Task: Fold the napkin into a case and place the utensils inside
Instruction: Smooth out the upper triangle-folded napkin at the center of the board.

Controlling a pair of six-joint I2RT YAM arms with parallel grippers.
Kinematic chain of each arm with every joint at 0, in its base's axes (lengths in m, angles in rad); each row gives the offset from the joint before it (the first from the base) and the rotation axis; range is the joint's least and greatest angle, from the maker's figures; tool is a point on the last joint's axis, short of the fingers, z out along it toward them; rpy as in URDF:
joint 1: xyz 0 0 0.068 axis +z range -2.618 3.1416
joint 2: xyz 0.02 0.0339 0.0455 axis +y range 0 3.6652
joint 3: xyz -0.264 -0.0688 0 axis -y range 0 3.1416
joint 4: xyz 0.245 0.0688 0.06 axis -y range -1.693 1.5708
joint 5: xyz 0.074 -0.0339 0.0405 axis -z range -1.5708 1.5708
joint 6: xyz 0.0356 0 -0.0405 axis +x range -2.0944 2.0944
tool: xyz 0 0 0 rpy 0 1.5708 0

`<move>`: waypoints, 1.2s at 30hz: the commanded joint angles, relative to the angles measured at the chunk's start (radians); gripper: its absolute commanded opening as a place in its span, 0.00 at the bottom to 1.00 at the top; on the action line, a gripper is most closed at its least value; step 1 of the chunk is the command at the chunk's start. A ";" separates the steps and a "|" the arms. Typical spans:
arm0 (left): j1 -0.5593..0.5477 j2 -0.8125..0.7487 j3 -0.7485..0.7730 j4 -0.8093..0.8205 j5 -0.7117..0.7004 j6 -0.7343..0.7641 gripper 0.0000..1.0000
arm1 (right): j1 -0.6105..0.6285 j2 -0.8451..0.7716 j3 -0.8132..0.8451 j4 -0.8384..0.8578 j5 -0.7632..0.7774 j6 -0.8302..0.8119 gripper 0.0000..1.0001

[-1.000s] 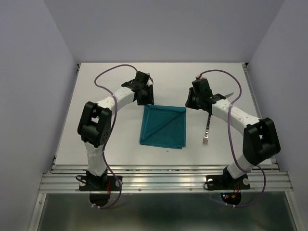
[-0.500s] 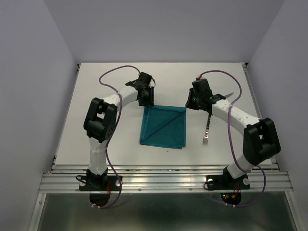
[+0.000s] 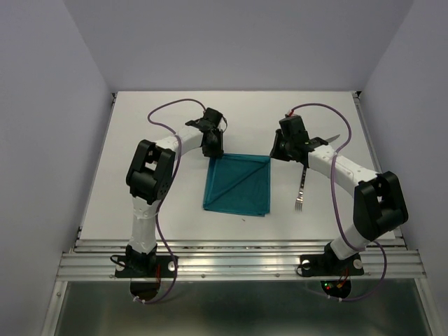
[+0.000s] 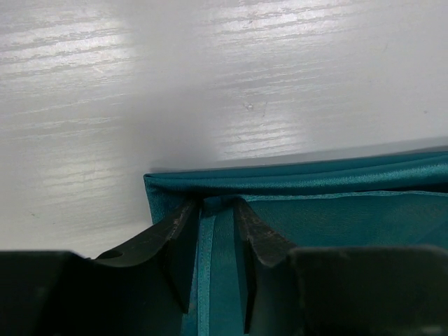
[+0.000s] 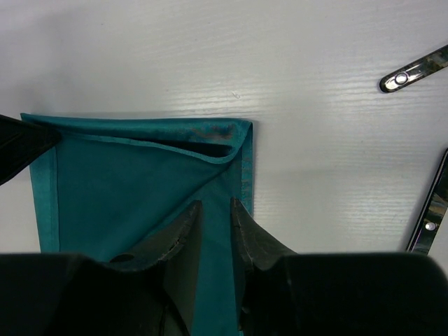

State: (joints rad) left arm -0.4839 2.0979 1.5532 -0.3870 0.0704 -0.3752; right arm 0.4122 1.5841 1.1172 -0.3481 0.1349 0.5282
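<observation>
L gripper (image 4: pixel 215 210) straddles the napkin (image 3: pixel 238 185) hem at its far-left corner, R gripper (image 5: pixel 215 210) over far-right corner, can't tell if either grips; napkin flat mid-table, approx square, diagonal crease far-right to near-left, fork (image 3: pixel 301 187) just right, tines nearward.

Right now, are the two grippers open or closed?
Left gripper: open, astride the napkin hem.
Right gripper: over the napkin, grip cannot be told.
</observation>
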 commanded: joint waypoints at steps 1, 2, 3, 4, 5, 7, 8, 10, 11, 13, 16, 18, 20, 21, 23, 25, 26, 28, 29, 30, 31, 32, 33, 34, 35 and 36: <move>0.001 -0.007 0.044 0.007 -0.003 0.015 0.35 | -0.006 -0.015 0.007 0.008 0.002 0.007 0.28; -0.001 -0.004 0.044 0.007 -0.001 0.015 0.30 | -0.006 -0.015 0.007 0.008 0.002 0.007 0.28; -0.001 -0.003 0.047 0.004 -0.001 0.015 0.28 | -0.006 -0.013 0.007 0.008 0.000 0.007 0.28; -0.001 -0.003 0.047 0.005 0.000 0.015 0.26 | -0.006 -0.013 0.007 0.008 0.000 0.007 0.28; 0.001 -0.001 0.048 0.005 0.000 0.015 0.25 | -0.006 -0.013 0.007 0.008 0.000 0.007 0.28; 0.001 -0.002 0.051 0.000 -0.001 0.015 0.19 | -0.006 -0.013 0.009 0.008 -0.001 0.006 0.28; 0.001 -0.004 0.053 -0.001 -0.001 0.016 0.17 | -0.006 -0.013 0.010 0.008 -0.003 0.006 0.28; -0.001 -0.013 0.053 -0.006 -0.006 0.018 0.10 | -0.006 -0.010 0.015 0.008 -0.015 0.000 0.28; -0.001 -0.018 0.051 -0.006 -0.011 0.018 0.08 | -0.006 -0.006 0.021 0.006 -0.021 -0.002 0.28; -0.001 -0.032 0.045 -0.006 -0.018 0.018 0.01 | -0.006 0.007 0.030 0.006 -0.044 -0.005 0.27; -0.001 -0.044 0.041 -0.007 -0.020 0.018 0.00 | 0.003 0.022 0.041 0.011 -0.063 -0.005 0.27; -0.001 -0.049 0.036 -0.006 -0.021 0.018 0.00 | 0.013 0.034 0.049 0.014 -0.072 -0.007 0.27; -0.001 -0.050 0.034 -0.006 -0.024 0.016 0.00 | 0.023 0.057 0.061 0.015 -0.083 -0.005 0.27; 0.001 -0.050 0.034 -0.007 -0.027 0.018 0.00 | 0.034 0.065 0.066 0.017 -0.084 -0.007 0.27; 0.002 -0.049 0.033 -0.007 -0.029 0.018 0.00 | 0.034 0.086 0.078 0.017 -0.086 -0.005 0.25; 0.001 -0.047 0.033 -0.006 -0.029 0.018 0.00 | 0.045 0.100 0.085 0.018 -0.089 -0.005 0.22; 0.001 -0.044 0.034 -0.006 -0.029 0.018 0.00 | 0.045 0.115 0.092 0.018 -0.089 -0.005 0.21; 0.002 -0.041 0.036 -0.007 -0.029 0.016 0.00 | 0.054 0.132 0.098 0.020 -0.090 -0.005 0.19; 0.002 -0.039 0.038 -0.007 -0.029 0.018 0.00 | 0.054 0.148 0.105 0.020 -0.090 -0.005 0.17; 0.002 -0.039 0.036 -0.007 -0.032 0.018 0.00 | 0.054 0.157 0.107 0.020 -0.090 -0.005 0.16; 0.004 -0.041 0.036 -0.009 -0.032 0.015 0.00 | 0.054 0.165 0.110 0.021 -0.090 -0.005 0.15; 0.005 -0.042 0.035 -0.007 -0.034 0.016 0.00 | 0.054 0.172 0.112 0.023 -0.089 -0.005 0.15; 0.007 -0.044 0.031 -0.006 -0.034 0.015 0.00 | 0.054 0.178 0.118 0.023 -0.087 -0.005 0.15; 0.008 -0.045 0.028 -0.004 -0.034 0.015 0.00 | 0.054 0.191 0.121 0.024 -0.083 -0.005 0.14; 0.010 -0.048 0.025 -0.003 -0.034 0.015 0.00 | 0.054 0.197 0.125 0.026 -0.077 -0.005 0.14; 0.011 -0.050 0.021 -0.001 -0.032 0.015 0.00 | 0.054 0.206 0.131 0.024 -0.063 -0.004 0.14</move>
State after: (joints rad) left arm -0.4820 2.0991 1.5604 -0.3878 0.0513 -0.3687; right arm 0.4599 1.7718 1.1965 -0.3489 0.0517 0.5274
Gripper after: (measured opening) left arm 0.091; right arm 0.146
